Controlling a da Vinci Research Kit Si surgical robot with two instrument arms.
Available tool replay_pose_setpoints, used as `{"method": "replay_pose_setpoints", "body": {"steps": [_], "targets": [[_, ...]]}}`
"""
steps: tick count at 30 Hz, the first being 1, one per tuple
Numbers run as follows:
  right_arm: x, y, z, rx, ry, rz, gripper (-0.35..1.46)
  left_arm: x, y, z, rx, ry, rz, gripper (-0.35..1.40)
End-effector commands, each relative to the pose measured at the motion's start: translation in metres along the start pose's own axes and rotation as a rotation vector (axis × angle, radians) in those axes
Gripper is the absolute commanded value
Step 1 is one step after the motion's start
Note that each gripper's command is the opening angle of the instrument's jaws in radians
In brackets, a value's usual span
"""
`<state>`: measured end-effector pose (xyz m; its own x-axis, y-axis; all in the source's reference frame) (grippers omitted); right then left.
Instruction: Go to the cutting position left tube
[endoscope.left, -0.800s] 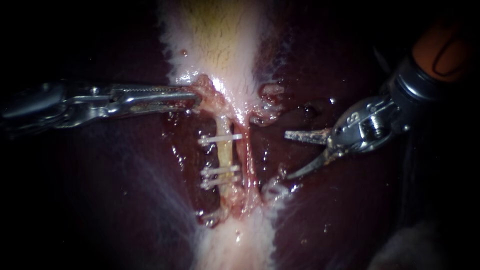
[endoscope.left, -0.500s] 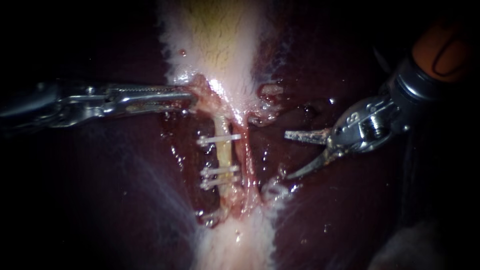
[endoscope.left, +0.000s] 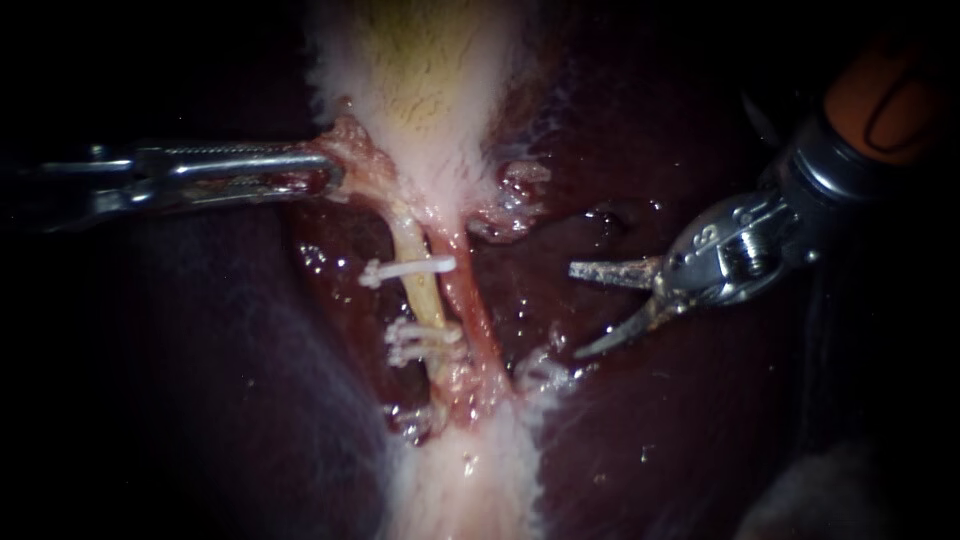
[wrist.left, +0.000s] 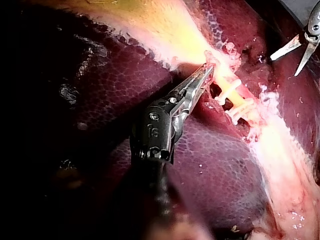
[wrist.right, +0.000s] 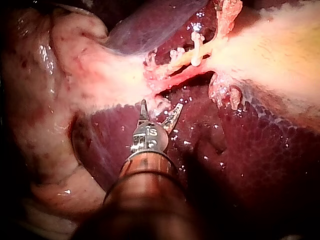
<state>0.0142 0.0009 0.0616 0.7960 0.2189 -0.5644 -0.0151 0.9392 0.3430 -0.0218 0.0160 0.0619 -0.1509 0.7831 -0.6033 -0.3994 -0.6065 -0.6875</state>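
Note:
Two tubes run from the pale gallbladder (endoscope.left: 430, 90) down to white tissue. The yellowish left tube (endoscope.left: 421, 292) carries one white clip (endoscope.left: 408, 268) and, lower, a pair of clips (endoscope.left: 420, 342). The red right tube (endoscope.left: 470, 300) lies beside it. My left instrument (endoscope.left: 328, 172) is shut on the gallbladder tissue at the tubes' upper end and holds it to the left; it is also seen in its wrist view (wrist.left: 206, 74). My right instrument (endoscope.left: 576, 310) has open blades to the right of the tubes, apart from them; in its wrist view (wrist.right: 161, 106) the clipped tube (wrist.right: 186, 60) lies ahead.
Dark red liver (endoscope.left: 700, 420) surrounds the tubes on both sides. Ragged pale tissue tags (endoscope.left: 510, 205) sit between the right tube and my right instrument. A white tissue band (endoscope.left: 470, 480) continues below the tubes.
My left instrument has drawn the gripped tissue to the left and slightly up, so the tubes are stretched and slant leftward. My right instrument has held its place with blades open.

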Motion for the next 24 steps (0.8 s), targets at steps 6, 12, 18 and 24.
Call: {"method": "replay_pose_setpoints", "body": {"steps": [6, 12, 18, 24], "targets": [[0.0001, -0.0001, 0.0000, 0.000, 0.001, 0.019, 1.43, 0.0001, 0.0003, -0.0001, -0.005, 0.003, 0.001, -0.35], [0.0017, -0.0009, 0.0008, -0.002, 0.002, 0.083, 1.45, 0.0001, 0.0004, -0.0001, -0.007, 0.006, 0.001, -0.35], [0.0043, -0.0022, 0.0020, 0.060, 0.020, 0.129, 1.45, 0.0002, 0.0007, -0.0002, -0.008, 0.006, 0.002, -0.35], [0.0062, -0.0031, 0.0037, 0.085, 0.027, 0.154, 1.45, 0.0003, 0.0011, -0.0002, -0.010, 0.008, 0.002, -0.35]]}}
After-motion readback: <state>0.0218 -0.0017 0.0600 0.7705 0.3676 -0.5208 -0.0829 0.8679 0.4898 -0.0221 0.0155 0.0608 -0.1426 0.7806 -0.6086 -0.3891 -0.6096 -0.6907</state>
